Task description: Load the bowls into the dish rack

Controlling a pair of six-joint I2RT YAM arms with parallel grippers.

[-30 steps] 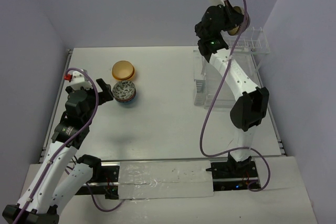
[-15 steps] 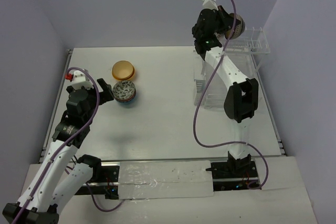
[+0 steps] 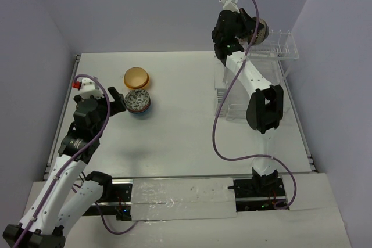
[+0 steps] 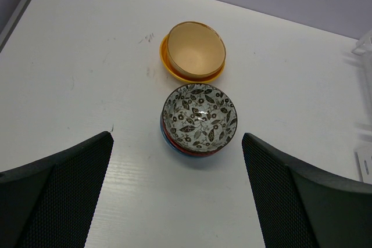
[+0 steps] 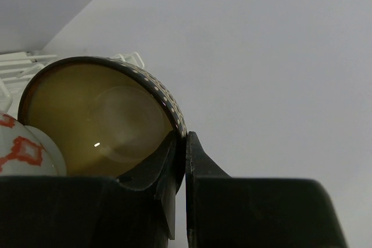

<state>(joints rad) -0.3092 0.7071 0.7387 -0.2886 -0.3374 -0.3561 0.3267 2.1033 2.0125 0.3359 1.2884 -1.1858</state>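
On the left, the left gripper (image 3: pixel 118 103) hung with its fingers spread wide, just left of a stack of bowls (image 4: pixel 199 119). The top bowl bore a black-and-white leaf print, and a blue rim and a red rim showed beneath it. Two nested orange-yellow bowls (image 4: pixel 195 50) sat just beyond the stack. At the far right, the right gripper (image 5: pixel 185 161) pinched the rim of one dark dotted bowl (image 5: pixel 110 120), raised over the far end of the dish rack (image 3: pixel 280 47), beside a white bowl with red markings (image 5: pixel 23 149).

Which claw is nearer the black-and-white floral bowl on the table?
Left. The left claw sits open just short of the floral bowl; the right claw is far off by the dish rack, shut on a dotted dark bowl.
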